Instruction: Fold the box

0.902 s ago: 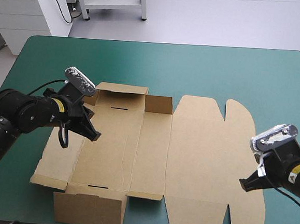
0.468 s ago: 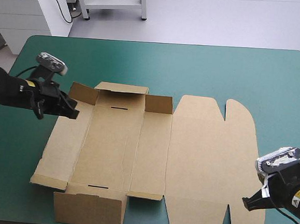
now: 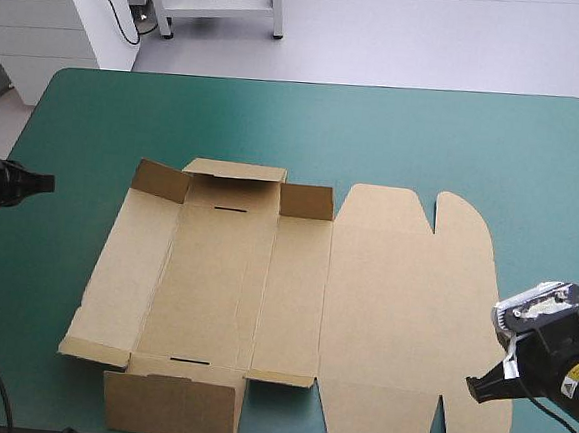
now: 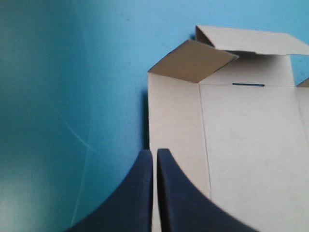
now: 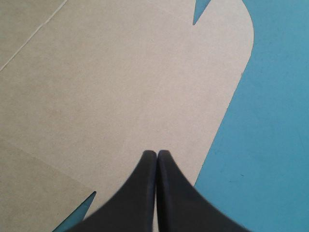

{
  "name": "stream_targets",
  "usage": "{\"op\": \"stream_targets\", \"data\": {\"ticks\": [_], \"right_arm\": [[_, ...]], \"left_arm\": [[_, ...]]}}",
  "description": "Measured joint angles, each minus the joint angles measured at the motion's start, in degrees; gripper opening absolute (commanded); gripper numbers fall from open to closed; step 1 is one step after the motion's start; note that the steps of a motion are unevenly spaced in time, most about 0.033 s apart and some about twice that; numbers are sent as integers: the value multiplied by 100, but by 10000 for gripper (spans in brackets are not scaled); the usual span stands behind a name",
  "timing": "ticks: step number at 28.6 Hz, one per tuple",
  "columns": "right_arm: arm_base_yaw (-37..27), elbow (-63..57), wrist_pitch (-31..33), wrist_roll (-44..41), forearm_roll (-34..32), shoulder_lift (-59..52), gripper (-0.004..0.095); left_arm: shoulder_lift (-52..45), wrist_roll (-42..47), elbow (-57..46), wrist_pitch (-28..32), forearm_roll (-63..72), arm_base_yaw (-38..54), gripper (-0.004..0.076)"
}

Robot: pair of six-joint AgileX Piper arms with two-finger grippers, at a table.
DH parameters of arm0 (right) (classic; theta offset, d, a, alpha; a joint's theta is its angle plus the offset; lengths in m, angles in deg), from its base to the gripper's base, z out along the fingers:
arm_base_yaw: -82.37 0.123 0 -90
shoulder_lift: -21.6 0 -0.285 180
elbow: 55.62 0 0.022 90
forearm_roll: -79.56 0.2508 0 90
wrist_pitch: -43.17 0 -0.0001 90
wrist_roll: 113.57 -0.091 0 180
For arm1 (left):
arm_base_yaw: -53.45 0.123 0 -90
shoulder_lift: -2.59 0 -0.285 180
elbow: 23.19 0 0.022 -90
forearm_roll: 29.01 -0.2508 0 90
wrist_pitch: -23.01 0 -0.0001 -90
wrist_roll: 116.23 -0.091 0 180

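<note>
Box (image 3: pixel 264 285): brown board, matt, paper-like, smooth w/ creased fold lines. Tabletop (image 3: pixel 396 135): teal-green cover, smooth, faint sheen, a few light scuffs. Fingers (image 4: pixel 142 193): black, matt, smooth, looks like plastic.

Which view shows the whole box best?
High view: the entire box is in frame, walls partly raised at one end, lid flat at the other. Left wrist view catches only a corner with raised flaps; right wrist view only part of the flat lid and its rounded edge.
</note>
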Motion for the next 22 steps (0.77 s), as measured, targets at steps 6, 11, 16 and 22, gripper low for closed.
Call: {"op": "stream_targets", "data": {"ticks": [6, 11, 16, 22], "right_arm": [[0, 0, -17, 6, 0, 0, -21], [0, 0, -17, 18, 0, 0, -21], [0, 0, -17, 81, 0, 0, -21], [0, 0, -17, 223, 5, 0, -21]], "left_arm": [[170, -250, -528, 3, -95, 139, 17], [499, -279, -1114, 48, -65, 139, 20], [696, -208, -1295, 78, -105, 217, 211], [827, -74, -1301, 107, -82, 254, 471]]}}
